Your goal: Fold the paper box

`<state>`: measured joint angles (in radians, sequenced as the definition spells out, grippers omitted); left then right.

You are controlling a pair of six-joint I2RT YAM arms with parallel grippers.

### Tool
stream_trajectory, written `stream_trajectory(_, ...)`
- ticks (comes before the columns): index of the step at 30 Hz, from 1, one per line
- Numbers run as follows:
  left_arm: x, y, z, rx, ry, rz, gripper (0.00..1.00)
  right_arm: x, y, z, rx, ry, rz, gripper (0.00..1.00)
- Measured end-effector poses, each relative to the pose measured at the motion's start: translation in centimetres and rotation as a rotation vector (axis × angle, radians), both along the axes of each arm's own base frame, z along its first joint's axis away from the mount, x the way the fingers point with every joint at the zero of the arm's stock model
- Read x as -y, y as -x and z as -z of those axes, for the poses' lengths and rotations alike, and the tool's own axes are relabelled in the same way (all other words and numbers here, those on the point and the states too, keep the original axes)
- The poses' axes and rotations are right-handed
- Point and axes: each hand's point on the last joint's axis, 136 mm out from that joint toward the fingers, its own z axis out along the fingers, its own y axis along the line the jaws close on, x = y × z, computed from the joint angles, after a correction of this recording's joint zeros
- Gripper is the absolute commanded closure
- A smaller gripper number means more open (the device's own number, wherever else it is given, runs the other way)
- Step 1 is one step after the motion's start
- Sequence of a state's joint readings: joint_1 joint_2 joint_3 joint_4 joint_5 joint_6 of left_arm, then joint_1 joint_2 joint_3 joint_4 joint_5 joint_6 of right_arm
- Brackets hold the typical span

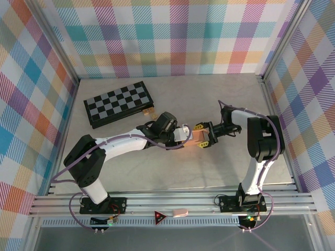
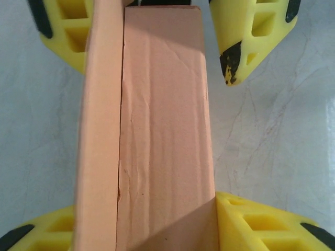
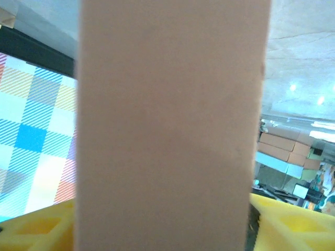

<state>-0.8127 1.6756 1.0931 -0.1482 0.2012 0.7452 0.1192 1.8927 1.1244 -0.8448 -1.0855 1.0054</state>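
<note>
The paper box (image 1: pixel 196 137), a salmon-orange folded box, hangs just above the middle of the table between both grippers. My left gripper (image 1: pixel 187 134) comes from the left and is shut on it. In the left wrist view the box (image 2: pixel 162 104) runs up the frame and a yellow finger (image 2: pixel 246 219) presses its right side. My right gripper (image 1: pixel 205 135) straddles the box's far end with its jaws open. One of its fingertips (image 2: pixel 230 63) stands clear of the card. In the right wrist view the box (image 3: pixel 167 115) blocks the middle, flanked by yellow fingers (image 3: pixel 288 225).
A black-and-grey checkerboard (image 1: pixel 119 103) lies at the back left, with a tiny tan wooden block (image 1: pixel 150 111) at its right corner. Plaid walls close in the back and both sides. The aluminium rail (image 1: pixel 172 201) runs along the near edge.
</note>
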Motion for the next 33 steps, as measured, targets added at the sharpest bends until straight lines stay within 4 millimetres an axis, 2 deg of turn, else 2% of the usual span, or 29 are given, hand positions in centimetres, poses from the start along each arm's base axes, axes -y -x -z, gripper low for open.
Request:
stream_trajectory(2,-0.1,0.2,-0.1,-0.017,-0.002,0.006,0.57,0.4,-0.6,-0.5,0.036,0.031,-0.011,0.21)
stream_trajectory(6,-0.2,-0.2,-0.8,-0.035,0.005,0.002,0.58,1.6,-1.8,-2.7,0.173,0.096,-0.037,0.17)
stream_trajectory(13,-1.1,0.4,-0.1,-0.101,-0.024,-0.002,0.57,3.7,-0.7,-6.5,0.368,0.226,-0.077,0.19)
stream_trajectory(15,-1.1,0.5,-0.1,-0.110,-0.022,0.001,0.57,4.7,-0.4,-7.3,0.450,0.306,-0.104,0.27)
stream_trajectory(17,-1.2,0.6,-0.1,-0.126,-0.022,0.004,0.57,6.0,-0.4,-8.1,0.566,0.412,-0.135,0.42)
stream_trajectory(21,-1.9,0.8,0.0,-0.169,-0.022,0.003,0.57,8.3,-0.2,-10.5,0.884,0.622,-0.221,0.61)
stream_trajectory(23,-2.4,0.8,0.2,-0.192,-0.024,0.002,0.57,8.0,0.3,-11.2,1.088,0.692,-0.311,0.67)
stream_trajectory(26,-3.0,1.0,0.4,-0.223,-0.030,0.006,0.57,5.9,1.9,-11.1,1.316,0.689,-0.497,0.67)
stream_trajectory(28,-3.2,1.1,0.4,-0.236,-0.034,0.012,0.56,4.8,2.1,-10.6,1.384,0.661,-0.601,0.63)
stream_trajectory(33,-3.6,1.3,0.5,-0.255,-0.039,0.013,0.56,3.4,0.2,-7.5,1.390,0.609,-0.844,0.55)
